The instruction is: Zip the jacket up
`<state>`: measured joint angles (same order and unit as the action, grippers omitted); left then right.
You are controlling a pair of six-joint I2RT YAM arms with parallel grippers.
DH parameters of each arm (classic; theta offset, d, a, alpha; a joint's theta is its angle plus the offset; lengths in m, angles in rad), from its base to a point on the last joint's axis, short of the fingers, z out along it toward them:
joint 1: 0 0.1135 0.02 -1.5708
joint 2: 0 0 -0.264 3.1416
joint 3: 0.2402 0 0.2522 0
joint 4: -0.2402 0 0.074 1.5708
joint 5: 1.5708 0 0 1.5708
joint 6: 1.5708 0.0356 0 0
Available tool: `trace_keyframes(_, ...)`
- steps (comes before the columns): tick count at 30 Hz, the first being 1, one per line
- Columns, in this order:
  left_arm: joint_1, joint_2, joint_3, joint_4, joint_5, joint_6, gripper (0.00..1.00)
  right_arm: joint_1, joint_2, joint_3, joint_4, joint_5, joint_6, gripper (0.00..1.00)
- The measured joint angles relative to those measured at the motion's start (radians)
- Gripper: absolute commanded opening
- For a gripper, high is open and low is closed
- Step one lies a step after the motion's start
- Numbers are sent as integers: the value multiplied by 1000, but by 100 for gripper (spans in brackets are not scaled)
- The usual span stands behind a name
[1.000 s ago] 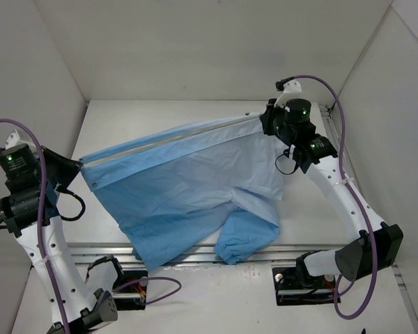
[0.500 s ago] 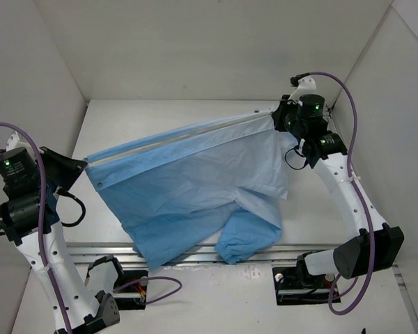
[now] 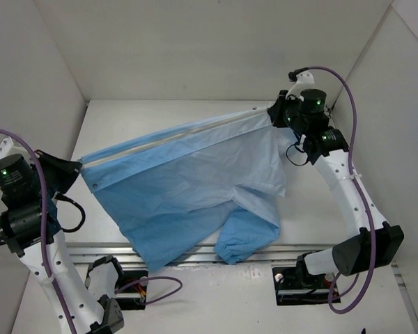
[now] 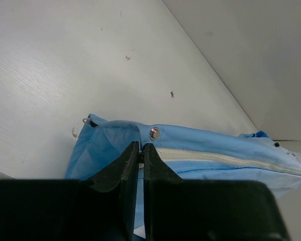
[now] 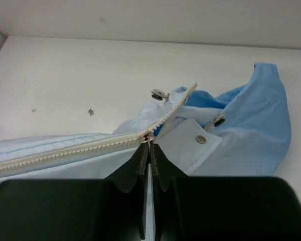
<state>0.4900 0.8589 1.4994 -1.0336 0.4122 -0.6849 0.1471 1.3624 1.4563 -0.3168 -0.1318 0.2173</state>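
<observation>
Jacket [image 3: 188, 188] between left hand [image 3: 79, 165], right hand [image 3: 271, 115]

Both arms [image 3: 54, 271] are seen white-linked, black-jointed; purple cables [image 3: 347, 90] are looped; left gripper [image 4: 141, 145] and right gripper [image 5: 149, 146] are finished black.

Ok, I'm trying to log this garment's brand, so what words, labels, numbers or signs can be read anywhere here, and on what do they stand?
None: no readable text shows in any view.
The jacket shows no label, print or size tag.
Its snap is too small to tell any engraving, and the zipper bears no legible marking.
The green indicator lights carry no lettering.
</observation>
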Motion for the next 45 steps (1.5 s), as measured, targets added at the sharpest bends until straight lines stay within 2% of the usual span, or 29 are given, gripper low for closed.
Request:
trace_keyframes(8,20,8,47,63,-47,46,0,169,117,372,-4,11,-33,0)
trace_keyframes(10,18,1,46,82,-47,53,0,233,94,373,38,13,-73,0)
trace_keyframes(13,8,-20,17,99,-48,56,0,288,6,211,93,40,-99,0)
trace_keyframes(17,-3,-47,-22,82,-66,57,0,172,-51,-72,88,87,-94,0)
trace_keyframes(21,-15,-46,-24,58,-63,56,0,122,23,-199,49,129,-88,0)
trace_keyframes(26,-19,-36,-24,22,-75,56,0,93,50,-206,64,129,-85,0)
trace_keyframes(31,-19,-37,-24,19,-97,54,0,-51,84,-206,91,157,-72,0)
trace_keyframes(33,-27,-38,-24,15,-65,49,0,-88,105,-206,99,132,-53,0)
trace_keyframes(43,-31,-27,-34,21,-2,58,0,-111,177,-185,126,90,0,0)
trace_keyframes(45,-31,-15,-44,42,17,61,4,-119,176,-173,124,93,13,0)
